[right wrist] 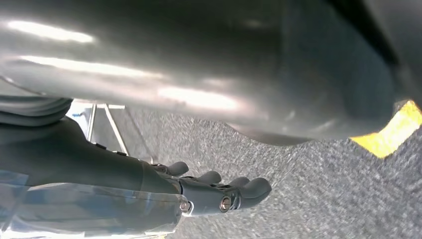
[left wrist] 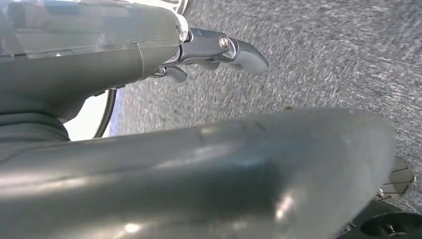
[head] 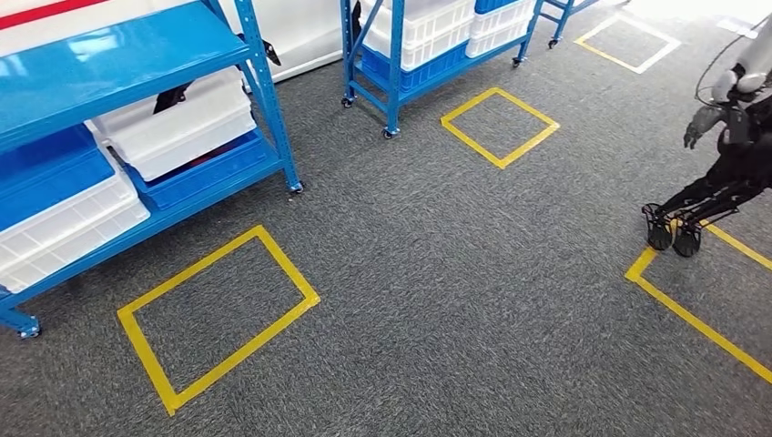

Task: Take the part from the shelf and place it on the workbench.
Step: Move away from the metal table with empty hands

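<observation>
Blue shelf point(head: 137, 55) with white bins point(head: 177, 123) far left in head view; part itself not discernible. Left hand point(left wrist: 219, 50) and right hand point(right wrist: 219, 191), seen from the wrists, hanging above grey carpet point(head: 437, 255), fingers loosely extended, holding nothing.

Blue shelf point(head: 264, 100) holding white bins point(head: 177, 123) beside grey carpet point(head: 437, 255).

Both arms are hanging low, each wrist camera looking past its hand at the grey carpet point(left wrist: 323, 55). The left hand point(left wrist: 219, 50) is holding nothing, its dark fingers point(left wrist: 249, 54) reaching out over the carpet, seemingly slightly bent. The right hand point(right wrist: 219, 191) is also holding nothing above the carpet, its fingertips point(right wrist: 256, 186) lying side by side, loosely extended
</observation>
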